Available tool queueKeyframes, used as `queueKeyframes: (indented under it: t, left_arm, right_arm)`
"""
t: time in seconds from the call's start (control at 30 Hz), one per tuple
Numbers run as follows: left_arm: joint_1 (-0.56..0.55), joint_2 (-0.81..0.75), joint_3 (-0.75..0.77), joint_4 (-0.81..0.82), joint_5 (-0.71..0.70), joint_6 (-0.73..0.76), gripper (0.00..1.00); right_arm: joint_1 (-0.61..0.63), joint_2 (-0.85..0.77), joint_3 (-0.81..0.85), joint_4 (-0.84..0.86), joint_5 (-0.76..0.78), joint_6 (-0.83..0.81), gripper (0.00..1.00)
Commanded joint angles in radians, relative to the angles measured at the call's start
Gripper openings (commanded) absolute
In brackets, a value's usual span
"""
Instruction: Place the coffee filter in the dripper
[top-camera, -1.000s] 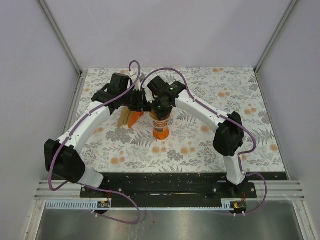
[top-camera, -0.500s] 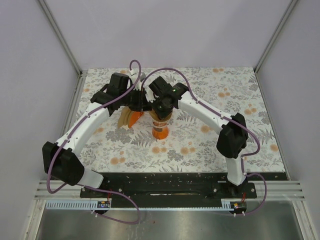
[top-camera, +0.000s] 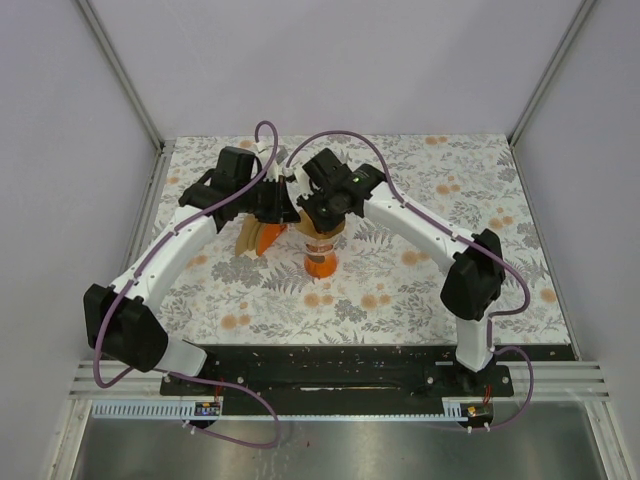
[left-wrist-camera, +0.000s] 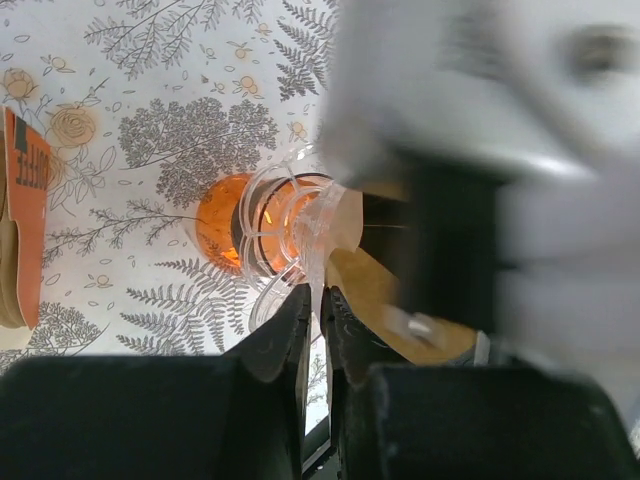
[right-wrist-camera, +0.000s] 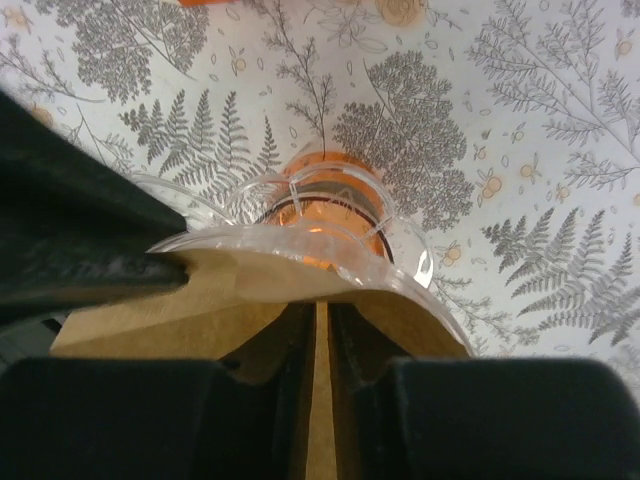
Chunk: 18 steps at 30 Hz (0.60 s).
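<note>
Starting on the left: the spare filter bundle (top-camera: 247, 240) in its orange holder (left-wrist-camera: 24, 190) is sitting just beside the dripper (left-wrist-camera: 268, 225), so that's the thing to avoid clipping. The left gripper (left-wrist-camera: 318, 312) is pinching the dripper's clear rim, fingers nearly pressed together on it, basically steadying it upright on the floral table (top-camera: 430, 290). The coffee filter (right-wrist-camera: 250, 305) is lying partly inside the cone, with paper showing against the near wall and above the rim, so I'd say it's not seated yet. The right gripper (right-wrist-camera: 322, 335) has just let go of it, and it shows through the narrow slot between its fingers.

If it were me, I'd be pushing the paper straight down toward the bottom of the cone and letting go only once it's hugging the wall. What's getting in the way: both grippers are crowding the same rim, and the left finger is sitting right where the paper wants to spread.
</note>
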Motion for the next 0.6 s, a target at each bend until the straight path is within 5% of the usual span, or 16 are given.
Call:
queueKeyframes:
  t: [0.0,0.57]
  left_arm:
    - [0.008,0.028,-0.019,-0.004,-0.027,-0.01,0.0]
    - [0.007,0.025,-0.01,-0.005,-0.031,-0.008,0.0]
  right_arm:
    - [0.023,-0.112,0.024,0.085,-0.035,-0.07,0.21]
    - [0.018,-0.209,-0.003,0.115,-0.026,-0.088,0.34]
